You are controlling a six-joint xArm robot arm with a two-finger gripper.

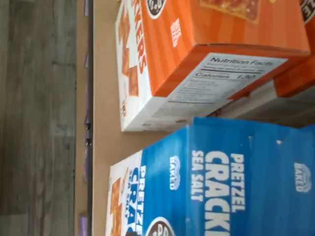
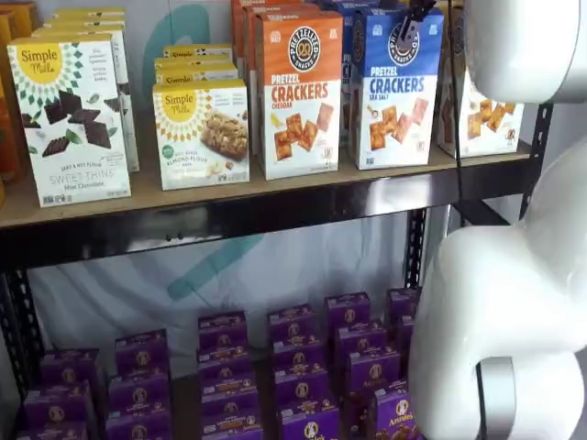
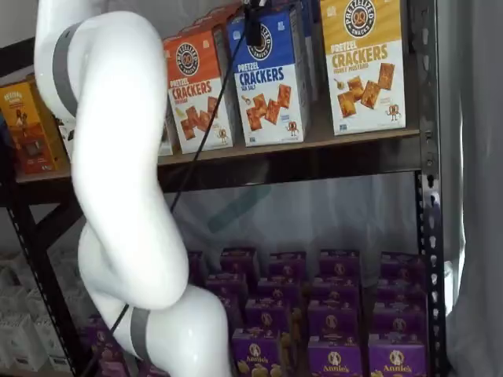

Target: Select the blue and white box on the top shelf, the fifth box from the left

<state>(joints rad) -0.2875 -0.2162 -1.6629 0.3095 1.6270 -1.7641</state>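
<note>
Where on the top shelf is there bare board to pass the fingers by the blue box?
Bare board on the top shelf runs along the front edge, before the boxes. The blue and white box stands nearly against the orange box, with only a thin gap. The gripper hangs before the blue box top; fingers unclear.

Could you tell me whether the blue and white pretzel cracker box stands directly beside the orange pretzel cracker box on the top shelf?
Yes: in a shelf view the blue and white box stands right next to the orange box.
</note>
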